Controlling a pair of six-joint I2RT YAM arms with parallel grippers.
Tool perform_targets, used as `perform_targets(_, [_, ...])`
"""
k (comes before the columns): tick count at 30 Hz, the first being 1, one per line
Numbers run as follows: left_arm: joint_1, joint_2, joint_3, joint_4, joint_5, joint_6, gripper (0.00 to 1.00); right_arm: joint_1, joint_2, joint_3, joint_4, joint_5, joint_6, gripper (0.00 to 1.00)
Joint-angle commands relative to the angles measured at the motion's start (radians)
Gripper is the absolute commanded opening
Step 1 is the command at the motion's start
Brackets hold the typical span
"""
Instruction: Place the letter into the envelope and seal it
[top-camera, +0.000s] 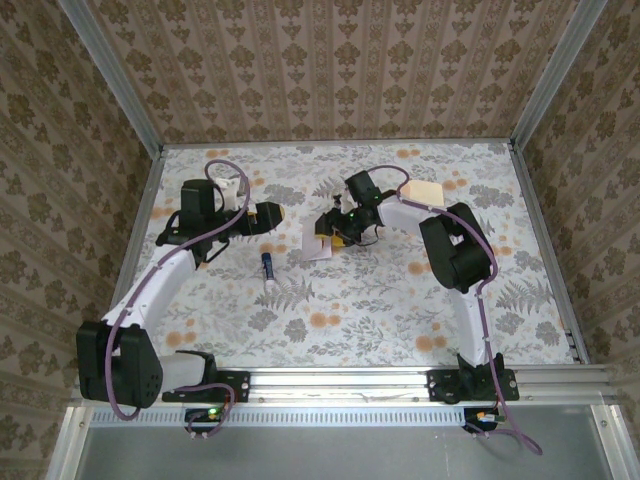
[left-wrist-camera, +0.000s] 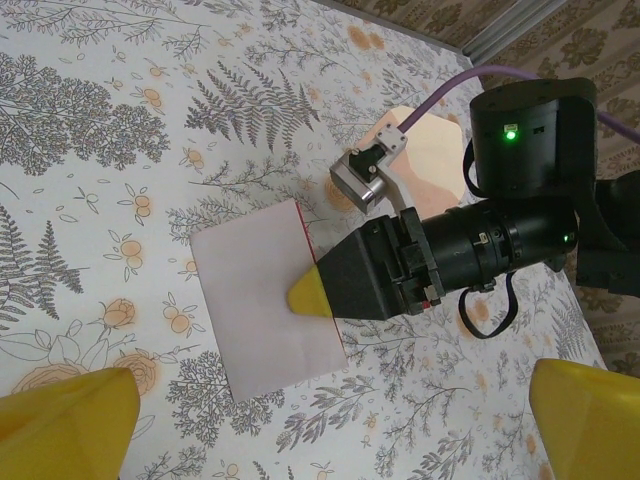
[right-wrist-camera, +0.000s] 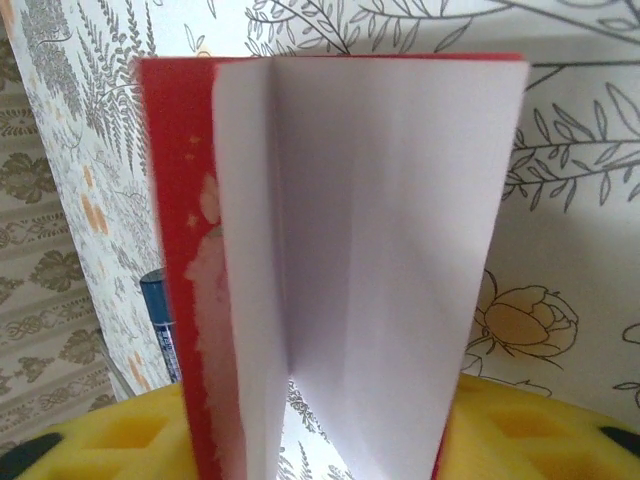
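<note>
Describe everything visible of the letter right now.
The letter is a thin, pale pink-white paper sheet, folded along a crease, with a red edge; in the right wrist view its outer face is red with worn pale patches. It lies on the floral table, apart from the peach envelope. One edge sits between the yellow fingers of the right gripper; whether they pinch it is unclear.

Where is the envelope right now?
Top view: the envelope lies flat on the far right-of-centre table, just beyond the right arm, right of the letter.
</note>
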Motion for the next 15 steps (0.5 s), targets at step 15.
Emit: perform_targets(15, [0.015,0.005,0.046,-0.041,0.016,0.035,1.00,0.010,-0.092,0.045,-0.085,0.135,0.020,0.81])
